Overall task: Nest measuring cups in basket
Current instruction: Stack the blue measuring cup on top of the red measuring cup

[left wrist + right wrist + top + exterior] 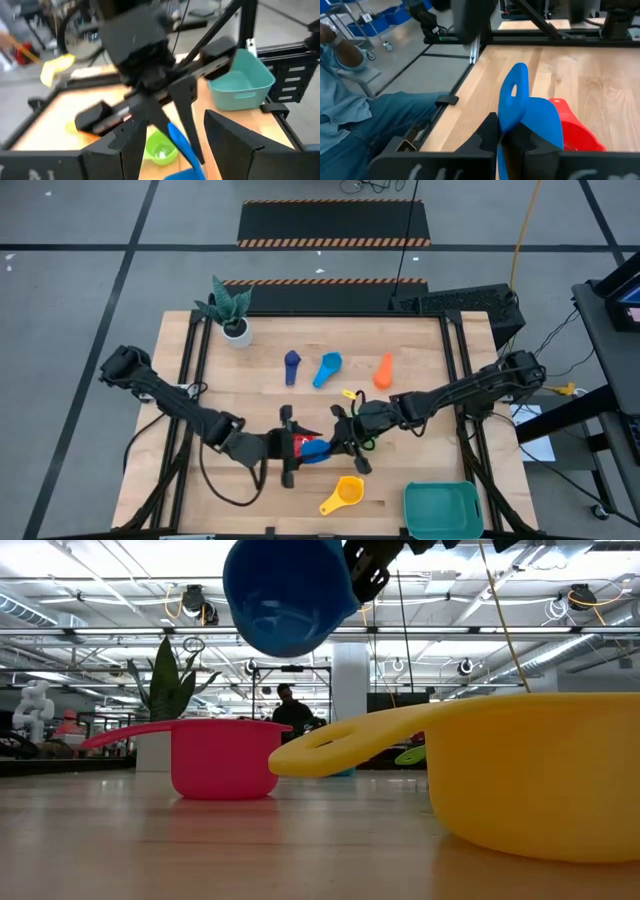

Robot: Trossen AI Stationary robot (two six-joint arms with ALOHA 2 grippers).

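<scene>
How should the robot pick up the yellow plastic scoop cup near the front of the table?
Probably by the flat handle of the yellow plastic measuring cup, coming straight down from above. The cup stands upright on the table, its handle sticks out sideways toward the front left, and nothing crowds it.

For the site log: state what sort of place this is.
Probably a large open robotics lab or workshop: exposed ceiling ducts and strip lights, hazard-striped black floor mats, and a wooden worktable with two dark robot arms mounted on it.
</scene>
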